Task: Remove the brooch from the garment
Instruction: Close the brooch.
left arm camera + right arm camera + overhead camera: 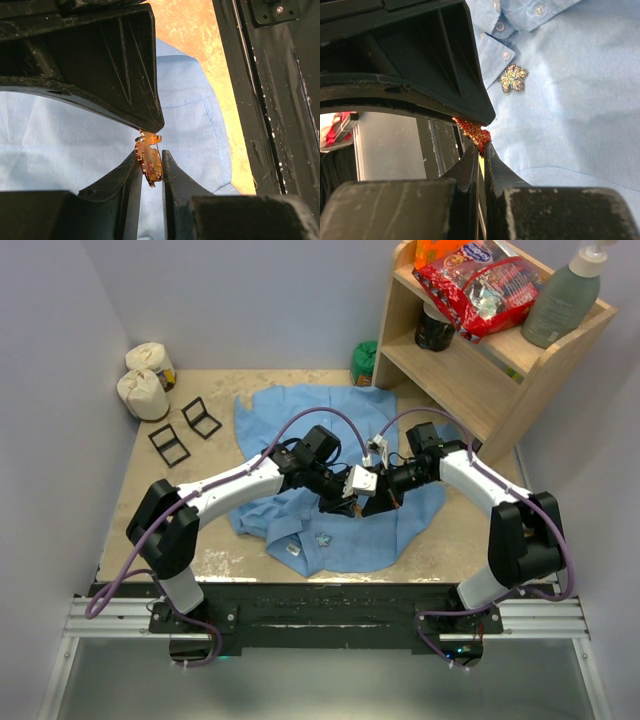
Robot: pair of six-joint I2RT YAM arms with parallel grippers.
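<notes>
Left wrist: left gripper (151, 156), a crack apart, nips brooch (149, 166) edgewise; right gripper (481, 146) clamped tight on it; likely light, rigid.

Soft overhead light is evenly brightening the table (128, 465); in wrist views, near fingers (100, 60) are showing dark, blurred.
</notes>
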